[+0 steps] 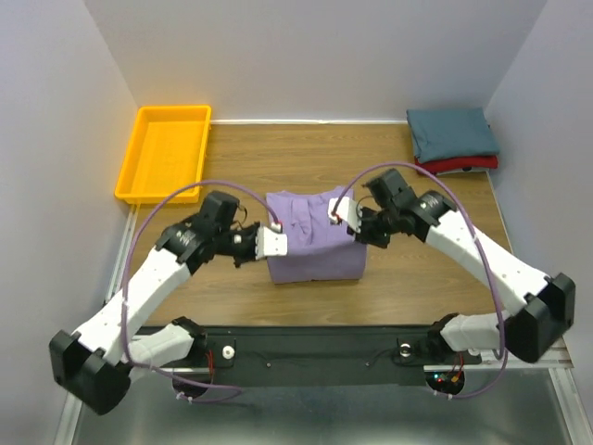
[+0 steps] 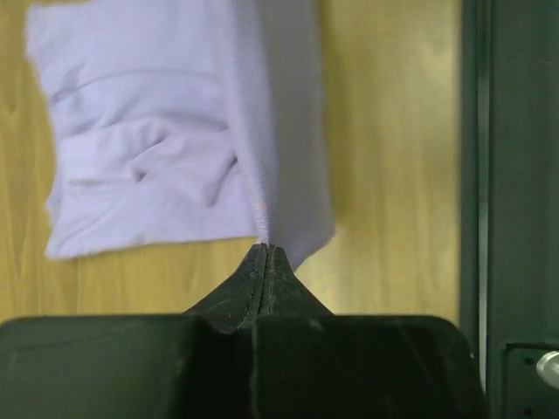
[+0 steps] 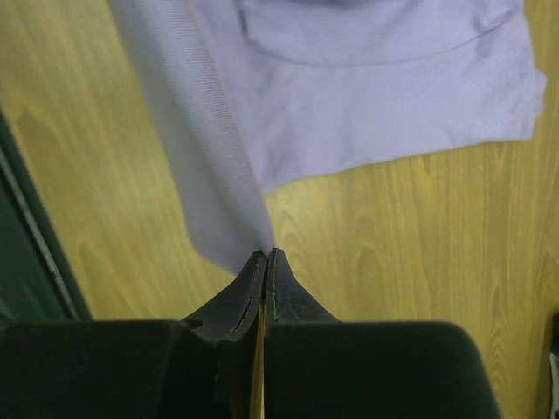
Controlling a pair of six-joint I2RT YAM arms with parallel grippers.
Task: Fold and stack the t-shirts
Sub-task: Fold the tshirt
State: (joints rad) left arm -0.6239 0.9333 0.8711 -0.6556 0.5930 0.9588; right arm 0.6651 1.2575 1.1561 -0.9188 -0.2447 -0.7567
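Note:
A lavender-purple t-shirt (image 1: pixel 313 241) lies partly folded in the middle of the wooden table. My left gripper (image 1: pixel 275 227) is shut on its left edge, which it holds lifted above the rest of the cloth (image 2: pixel 140 148); the pinched fold (image 2: pixel 271 175) runs up from the closed tips (image 2: pixel 265 249). My right gripper (image 1: pixel 335 216) is shut on the shirt's right edge, a strip of cloth (image 3: pixel 201 157) rising from its closed tips (image 3: pixel 265 253). A dark teal folded t-shirt (image 1: pixel 452 133) rests on a red one (image 1: pixel 466 164) at the back right corner.
A yellow-orange plastic tray (image 1: pixel 165 152) stands at the back left of the table. White walls close in the back and both sides. A black rail (image 1: pixel 315 352) carrying the arm bases runs along the near edge.

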